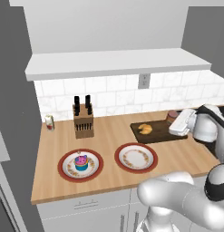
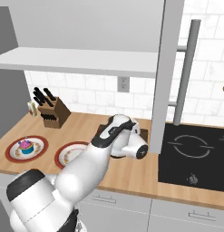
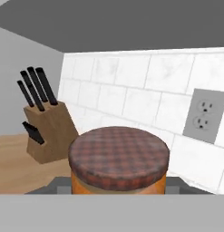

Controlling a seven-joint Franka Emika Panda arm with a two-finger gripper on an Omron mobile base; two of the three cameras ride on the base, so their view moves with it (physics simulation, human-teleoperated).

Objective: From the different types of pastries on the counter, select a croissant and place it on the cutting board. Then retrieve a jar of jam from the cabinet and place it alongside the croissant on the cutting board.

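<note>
Gripping the jar of jam (image 3: 118, 164) between its closed fingers, the gripper (image 1: 175, 127) hangs low at the far right end of the cutting board (image 1: 155, 132); orange jam shows under the jar's dark lid. On the board lies the croissant (image 1: 145, 128). 2 red-rimmed plates sit on the counter (image 1: 109, 131): the left plate (image 1: 80, 165) carries the cupcake (image 1: 81, 162), the right plate (image 1: 136, 157) is bare. Black handles fill the knife block (image 1: 83, 120).
</note>
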